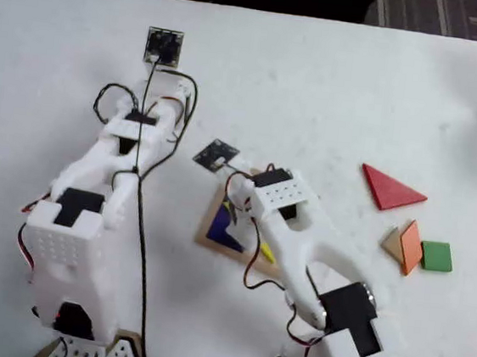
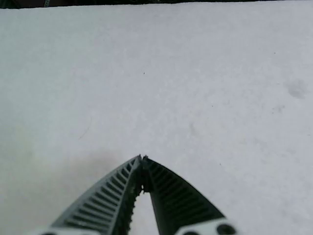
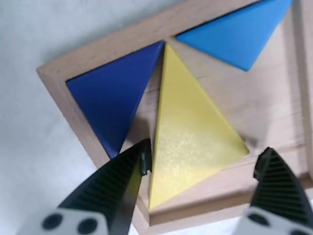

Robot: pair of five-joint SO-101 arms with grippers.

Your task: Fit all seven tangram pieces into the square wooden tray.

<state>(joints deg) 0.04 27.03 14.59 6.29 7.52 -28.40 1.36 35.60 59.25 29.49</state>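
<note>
Plainly, the right gripper (image 3: pixel 205 156) stands wide open and holds nothing, its jaws straddling the yellow triangle (image 3: pixel 190 132) inside the tray (image 3: pixel 122 41). The dark blue triangle (image 3: pixel 110 98) lies just beside the yellow one, and the light blue triangle (image 3: pixel 239 29) sits toward the tray's far rim. One fingertip hangs close to the dark blue piece's tip and the near rim, so closing or lowering could nudge that piece, catch the rim and drag the tray, or tip the yellow triangle up on edge. I cannot tell whether the yellow one lies flat. Well apart from the tray wait the red triangle (image 1: pixel 388 190), orange piece (image 1: pixel 411 246) and green square (image 1: pixel 436 255). The left gripper (image 2: pixel 143 164), closed and empty, hovers off the tray
</note>
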